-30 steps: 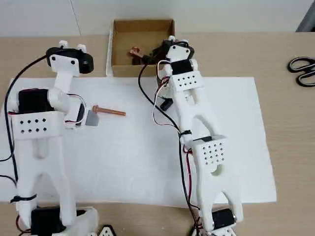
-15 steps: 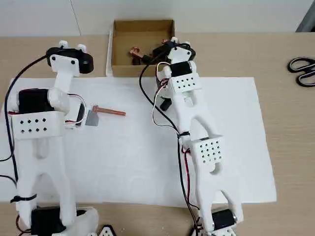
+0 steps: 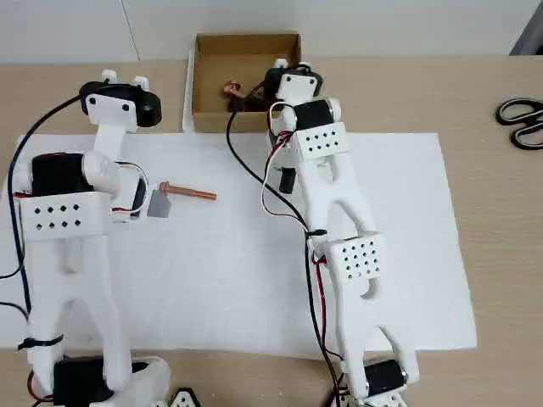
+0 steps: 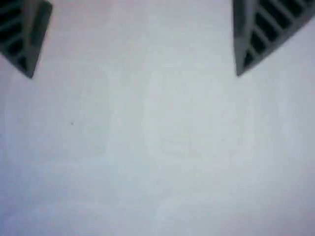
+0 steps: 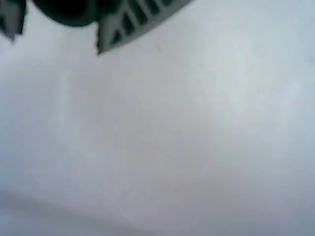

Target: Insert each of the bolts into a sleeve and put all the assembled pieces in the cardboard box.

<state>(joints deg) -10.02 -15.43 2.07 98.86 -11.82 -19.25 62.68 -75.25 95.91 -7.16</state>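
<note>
A copper bolt [image 3: 188, 193] lies on the white sheet [image 3: 221, 280], its head just beside the grey finger of my left gripper [image 3: 151, 202]. That gripper [image 4: 134, 73] is open, with bare sheet between its fingers. The right arm stretches to the cardboard box [image 3: 246, 44] at the back. My right gripper [image 3: 259, 91] hangs over the box's right part. In the right wrist view the right gripper [image 5: 55, 42] is shut on a black sleeve [image 5: 69, 10]. A copper piece [image 3: 231, 87] with a dark end lies inside the box next to it.
Scissors [image 3: 522, 119] lie on the wooden table at the far right. Black cables run along the right arm, and the white sheet spreads between the two arms.
The right arm's gripper has shifted a little to the left over the box. The copper piece in the box, the bolt and the left arm have stayed put.
</note>
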